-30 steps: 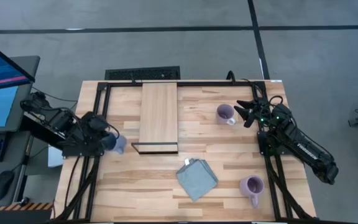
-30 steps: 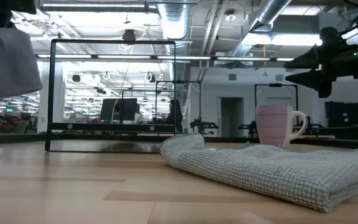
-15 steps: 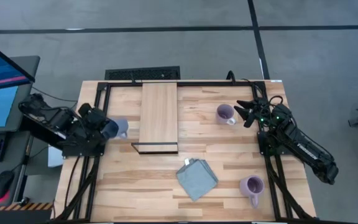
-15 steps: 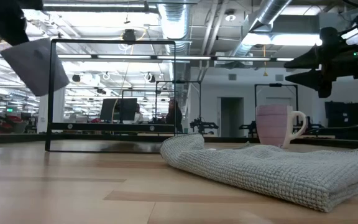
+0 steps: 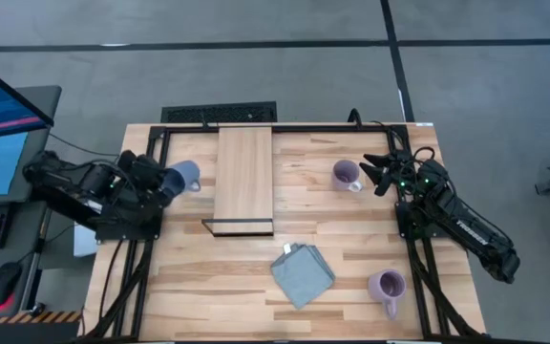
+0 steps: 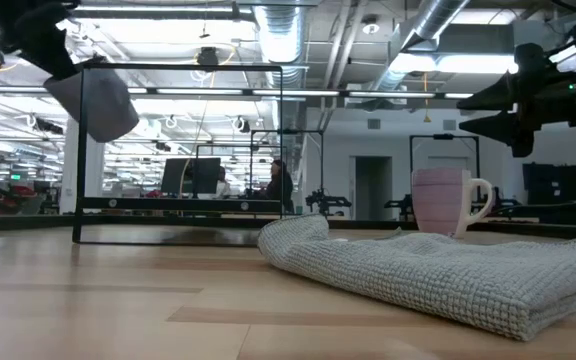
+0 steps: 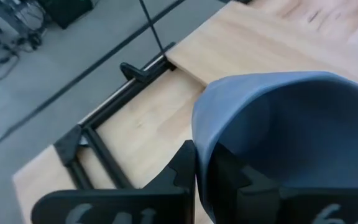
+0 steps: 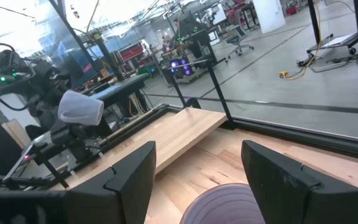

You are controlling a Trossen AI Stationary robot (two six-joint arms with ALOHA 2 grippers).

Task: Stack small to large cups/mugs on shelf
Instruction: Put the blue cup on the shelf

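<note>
My left gripper [image 5: 167, 182] is shut on the dusty blue mug [image 5: 183, 177], held in the air left of the shelf [image 5: 243, 177], a light-wood board with a dark front edge. In the low view the blue mug [image 6: 96, 100] hangs high at the left. One lilac mug [image 5: 346, 174] stands upright on its base on the table right of the shelf. My right gripper [image 5: 369, 172] waits open just to its right, fingers level. The second lilac mug [image 5: 387, 285] stands near the front right. My left gripper holds the blue mug by its rim [image 7: 197, 140], with one finger [image 7: 180, 177] outside the wall and the other inside the hollow. The fingers slant downward from the table's left side. The mug is lifted clear of the table and tilted.
A folded grey-blue cloth [image 5: 303, 274] lies on the table in front of the shelf, and it fills the foreground of the low view [image 6: 438, 265]. A black frame rail [image 5: 285, 126] runs along the far edge. A monitor and a keyboard stand off the table's left.
My left gripper has swung toward the table's far edge and a little up, staying left of the shelf, and its wrist has turned. The blue mug has gone with it and has tipped further over. My right gripper has kept still.
</note>
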